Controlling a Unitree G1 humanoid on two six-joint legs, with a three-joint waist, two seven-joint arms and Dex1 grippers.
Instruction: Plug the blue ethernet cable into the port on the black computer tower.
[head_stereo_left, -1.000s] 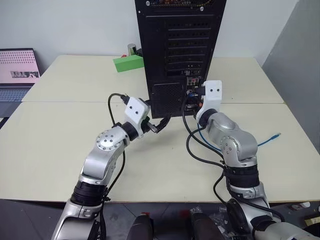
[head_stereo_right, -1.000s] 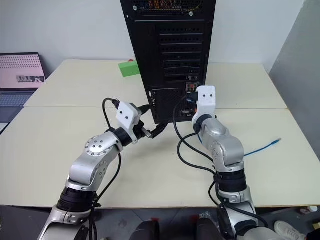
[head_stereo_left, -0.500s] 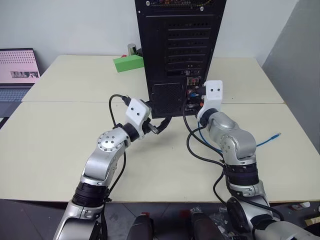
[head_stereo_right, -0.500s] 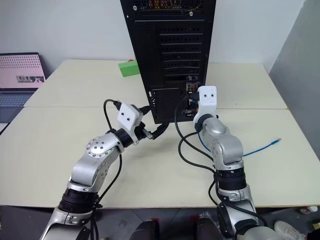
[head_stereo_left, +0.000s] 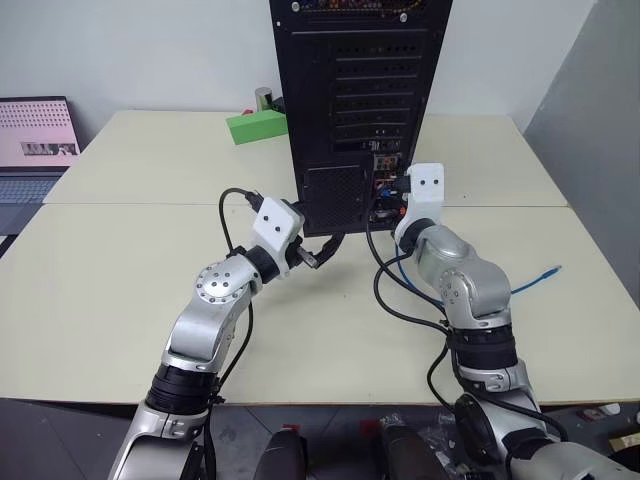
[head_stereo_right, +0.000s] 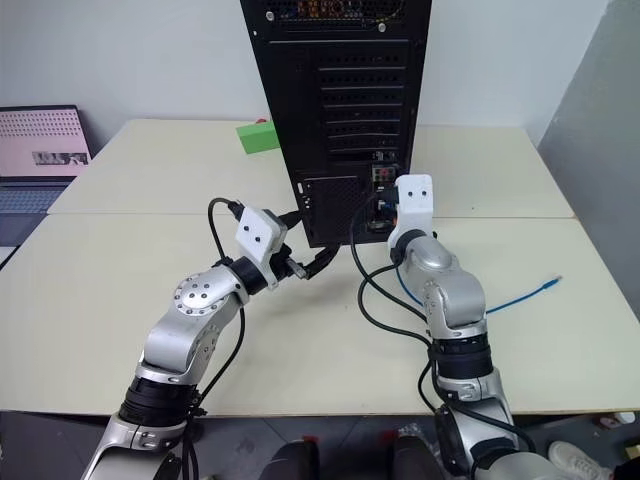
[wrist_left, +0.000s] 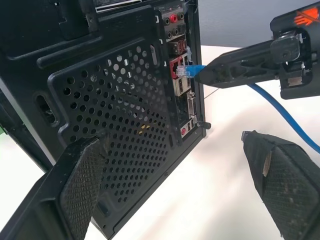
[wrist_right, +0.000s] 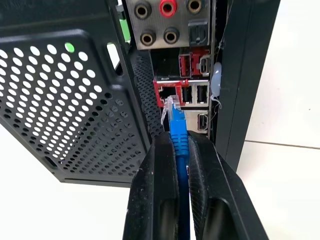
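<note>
The right gripper's (wrist_right: 182, 145) two black fingers (wrist_right: 156, 185) are clamped on the blue ethernet cable (wrist_right: 179, 140) just behind its clear plug (wrist_right: 170, 107). The plug juts out past the fingertips, and its tip is at the mouth of the red-framed port (wrist_right: 167, 92) on the black computer tower's (head_stereo_left: 355, 110) rear connector strip; whether it has gone in cannot be told. Beyond the fingers, above the port, sit red USB sockets (wrist_right: 192, 62) and round audio jacks (wrist_right: 168, 7). Beside them is the square mesh vent (wrist_right: 65, 105). Behind the grip the cable trails across the table (head_stereo_left: 120, 270) to its free end (head_stereo_left: 550, 271), well apart from the tower.

The left gripper's (wrist_left: 175, 170) fingers (wrist_left: 82, 185) stand wide apart, holding nothing, near the tower's lower rear corner, one pad in front of the vent. A green block (head_stereo_left: 257, 126) lies beyond the tower.
</note>
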